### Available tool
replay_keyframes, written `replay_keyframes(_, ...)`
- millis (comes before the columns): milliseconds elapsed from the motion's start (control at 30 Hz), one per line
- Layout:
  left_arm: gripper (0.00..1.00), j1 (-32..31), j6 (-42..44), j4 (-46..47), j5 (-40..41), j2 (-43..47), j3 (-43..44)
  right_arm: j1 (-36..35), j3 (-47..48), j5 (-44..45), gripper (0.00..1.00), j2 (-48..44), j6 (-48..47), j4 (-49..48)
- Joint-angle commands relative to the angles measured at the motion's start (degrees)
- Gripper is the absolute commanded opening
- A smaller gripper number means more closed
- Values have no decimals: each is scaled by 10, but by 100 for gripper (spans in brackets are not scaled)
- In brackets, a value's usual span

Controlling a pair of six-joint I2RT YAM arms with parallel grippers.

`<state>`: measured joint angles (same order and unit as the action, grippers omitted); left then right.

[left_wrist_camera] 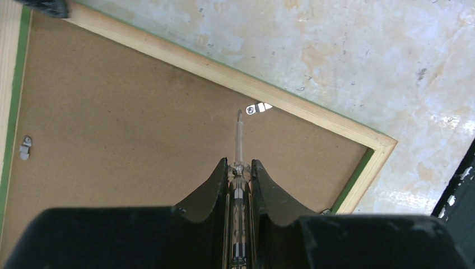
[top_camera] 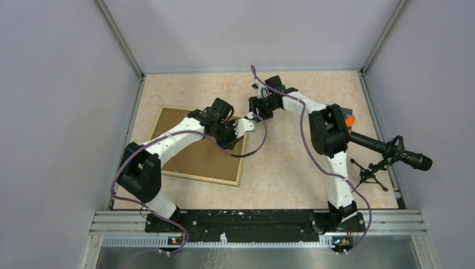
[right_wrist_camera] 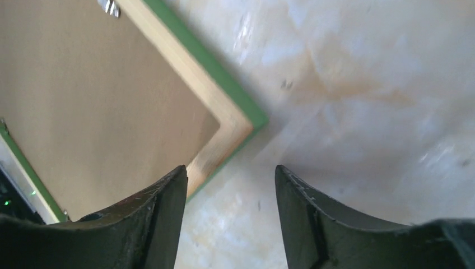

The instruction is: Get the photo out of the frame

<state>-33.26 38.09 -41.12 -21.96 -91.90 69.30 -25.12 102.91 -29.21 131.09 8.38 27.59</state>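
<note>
Frame [top_camera: 196, 162] lies back-up at 9 o'clock on the table [top_camera: 291, 162], photo hidden beneath. Left gripper [left_wrist_camera: 240, 168] clenches a thin tool [left_wrist_camera: 239, 134], tip near 1 clip [left_wrist_camera: 258, 107] by the frame's right edge; right gripper [right_wrist_camera: 230, 171] hangs released. Next: probably lever that clip aside.

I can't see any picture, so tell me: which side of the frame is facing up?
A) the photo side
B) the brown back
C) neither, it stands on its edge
B: the frame lies flat on the table with its brown board back facing up, and a small metal clip shows on that back near the wooden border.
</note>
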Motion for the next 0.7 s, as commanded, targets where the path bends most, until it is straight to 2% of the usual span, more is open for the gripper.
replay_keyframes(0,0,1,-17,32,18,0,11,-13,-71,-15,61,-86,30,-13)
replay_keyframes(133,0,-1,0,26,2,-5,17,-33,-113,-14,63,-97,45,-30)
replay_keyframes(300,0,-5,1,22,3,-18,21,-51,-111,18,63,-82,57,-28)
replay_keyframes(533,0,-19,1,26,4,-26,17,-64,-123,71,57,-68,67,-22)
replay_keyframes(667,0,-27,3,26,2,-30,18,-64,-117,89,49,-52,64,-13)
